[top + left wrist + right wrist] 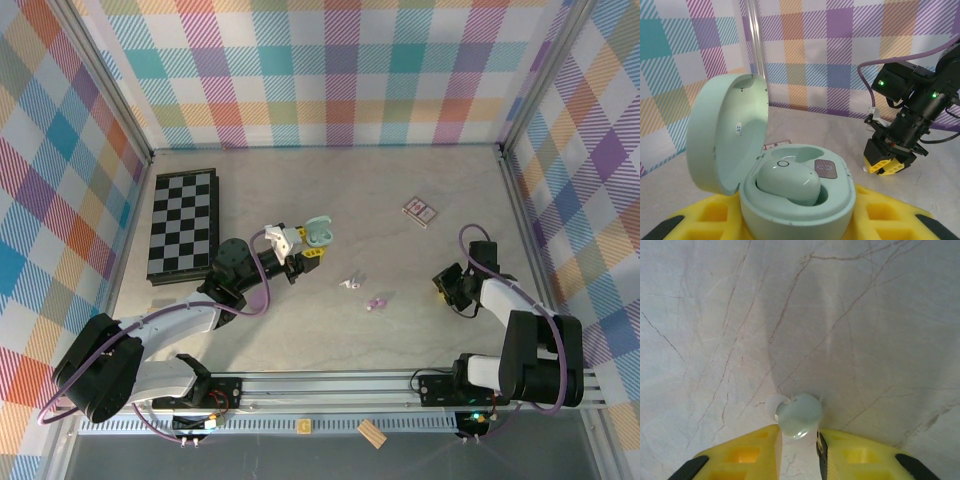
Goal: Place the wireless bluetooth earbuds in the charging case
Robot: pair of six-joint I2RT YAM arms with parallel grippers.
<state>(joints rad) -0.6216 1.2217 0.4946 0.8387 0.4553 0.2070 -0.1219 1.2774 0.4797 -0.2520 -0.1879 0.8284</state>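
Observation:
My left gripper [305, 250] is shut on the mint-green charging case [800, 205], held off the table with its lid [727, 132] open. One mint earbud [788, 182] sits in a well of the case; the other well is empty. My right gripper [799, 440] points down at the table on the right, its yellow fingers [745, 455] part open at a mint earbud [799, 415] with a white tip. A whitish earbud [350, 283] and a lilac earbud [378, 301] lie on the table between the arms.
A folded chessboard [183, 225] lies at the left. A small patterned card [419, 210] lies at the back right. A wooden block [372, 432] rests on the front rail. Plaid walls enclose the marbled table [400, 180].

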